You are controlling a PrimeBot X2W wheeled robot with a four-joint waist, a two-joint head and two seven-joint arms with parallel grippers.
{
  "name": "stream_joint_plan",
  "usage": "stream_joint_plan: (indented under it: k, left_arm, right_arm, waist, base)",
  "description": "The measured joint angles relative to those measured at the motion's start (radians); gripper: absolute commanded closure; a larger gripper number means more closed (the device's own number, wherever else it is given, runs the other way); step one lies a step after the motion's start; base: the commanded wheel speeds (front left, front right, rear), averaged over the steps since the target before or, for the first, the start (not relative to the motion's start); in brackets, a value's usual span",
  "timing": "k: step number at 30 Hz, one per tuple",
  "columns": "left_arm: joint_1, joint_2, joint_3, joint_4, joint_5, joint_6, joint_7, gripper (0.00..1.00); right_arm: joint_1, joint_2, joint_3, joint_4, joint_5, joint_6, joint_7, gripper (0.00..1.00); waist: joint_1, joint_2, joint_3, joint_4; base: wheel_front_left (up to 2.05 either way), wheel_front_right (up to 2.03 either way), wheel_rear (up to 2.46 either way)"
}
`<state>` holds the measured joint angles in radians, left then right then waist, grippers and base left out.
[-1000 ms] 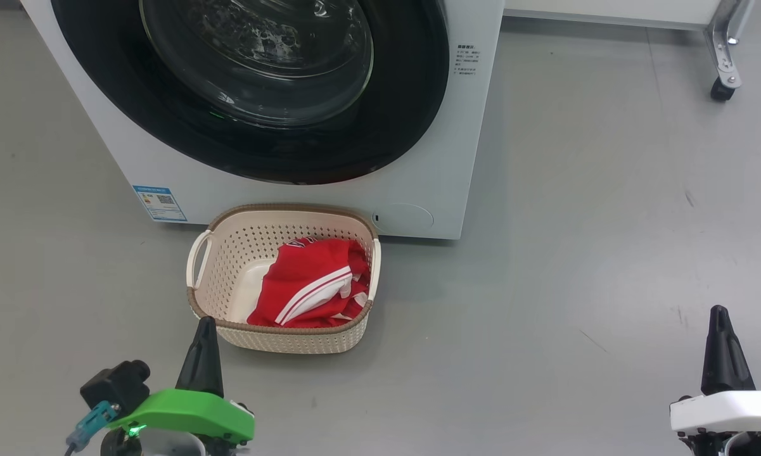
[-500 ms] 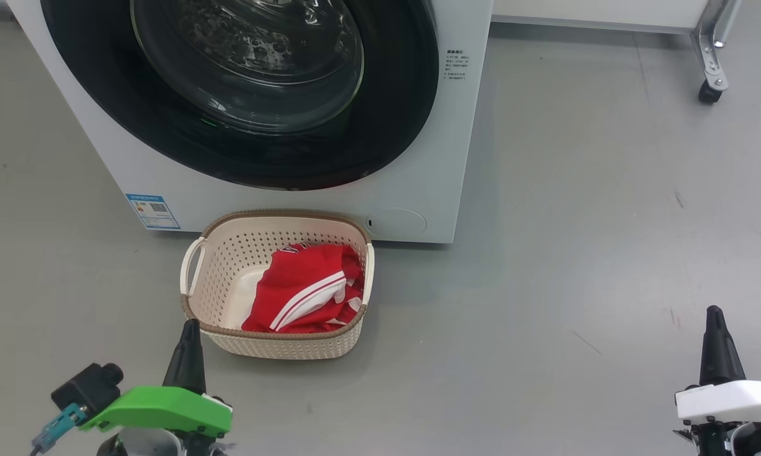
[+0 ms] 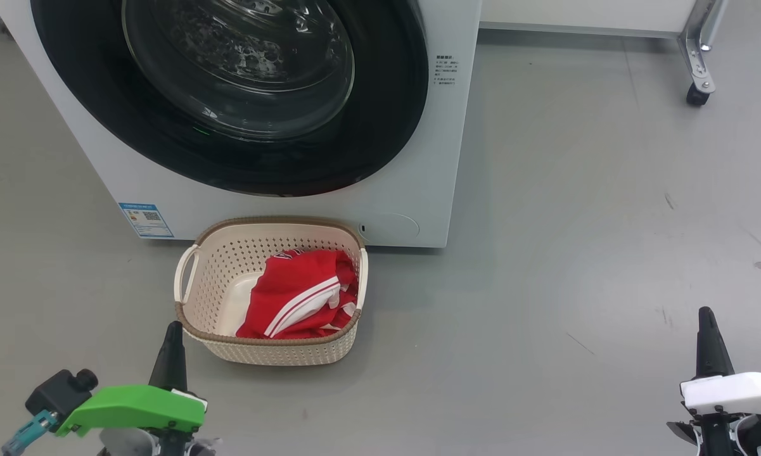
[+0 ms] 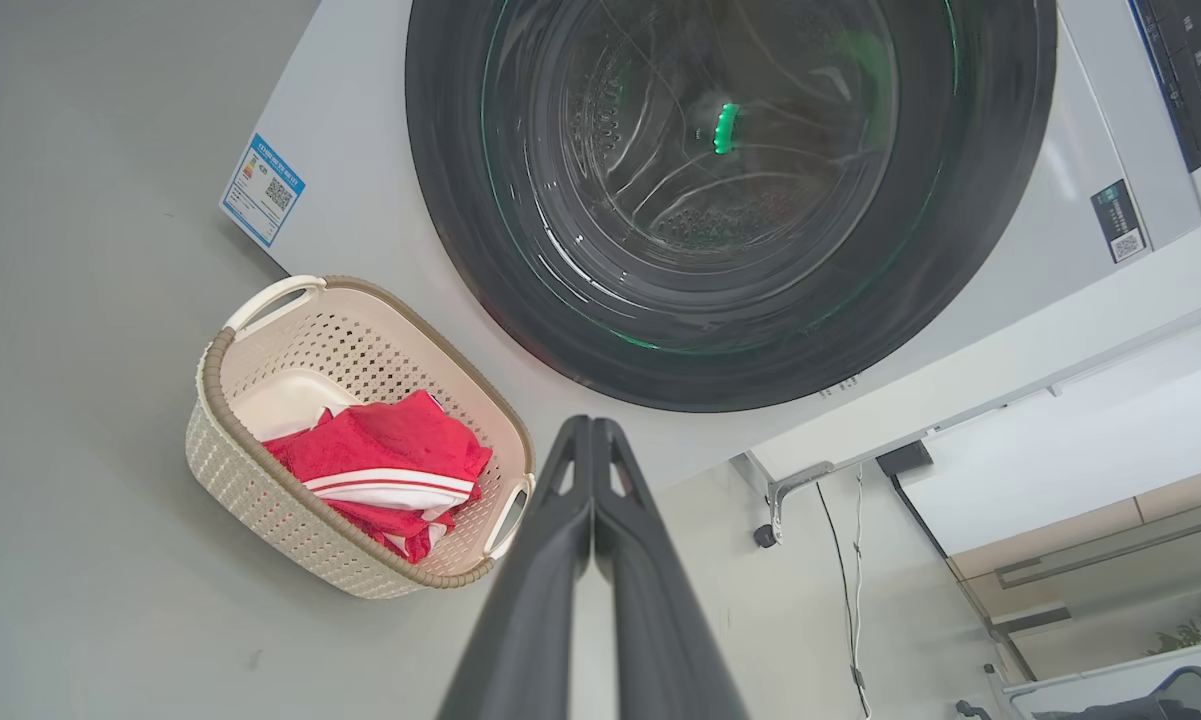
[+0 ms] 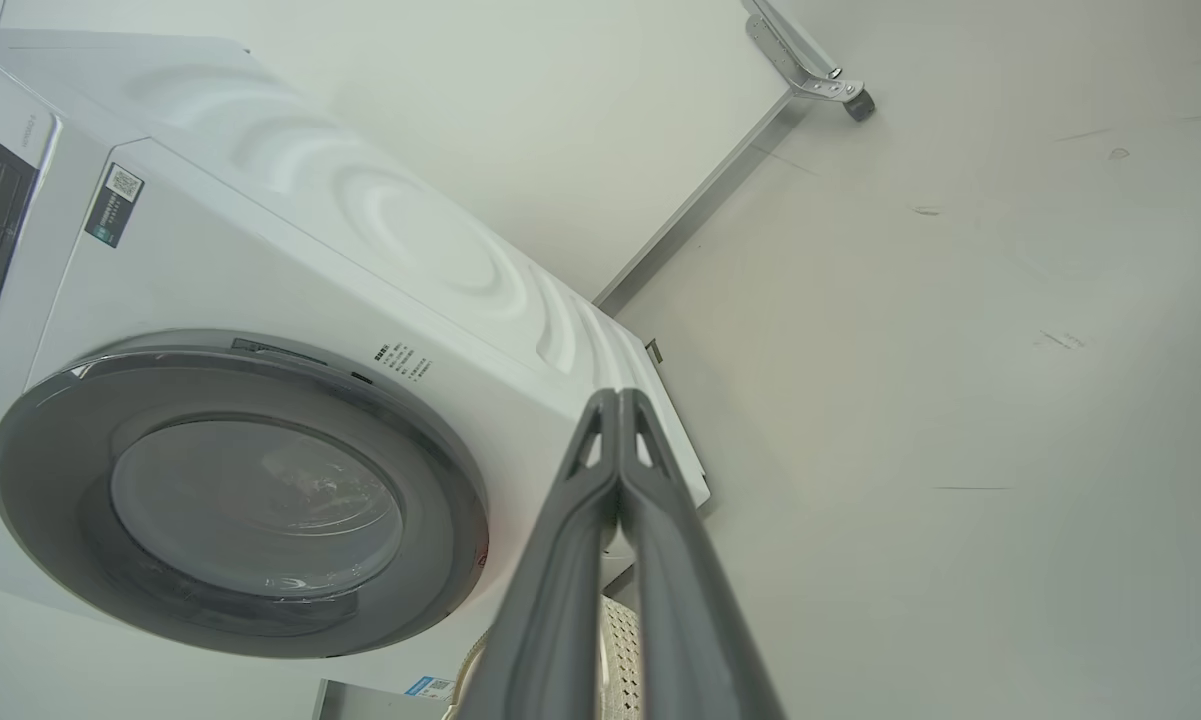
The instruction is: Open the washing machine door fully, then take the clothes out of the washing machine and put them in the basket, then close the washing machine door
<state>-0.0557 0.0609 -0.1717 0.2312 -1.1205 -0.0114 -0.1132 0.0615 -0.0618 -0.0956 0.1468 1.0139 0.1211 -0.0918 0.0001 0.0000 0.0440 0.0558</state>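
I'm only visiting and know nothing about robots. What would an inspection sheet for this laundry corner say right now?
Surface: grey floor, a few small dark scuffs.
Washing machine door: appears shut, flush with the white washing machine.
Clothes: red with white stripes, lying in the basket.
Basket: on the floor, just in front of the machine.
Clutter: nothing seen.
Grippers: left gripper and right gripper both shut, holding nothing.
Cables: thin dark cables beside the machine, seen from the left wrist.
Surroundings: metal leg with a caster to the right of the machine.
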Motion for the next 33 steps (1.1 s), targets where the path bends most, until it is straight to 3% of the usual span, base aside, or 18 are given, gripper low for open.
stream_joint_plan:
  k: [33]
  left_arm:
    - [0.0,0.026,0.104,0.018,-0.398,-0.075,0.103,1.0]
  right_arm:
    - [-0.08,-0.007,0.013,0.087,0.45,0.0,0.105,1.0]
  waist:
    - [0.0,0.0,-0.029,-0.04]
  base:
    - [0.0,0.0,0.0]
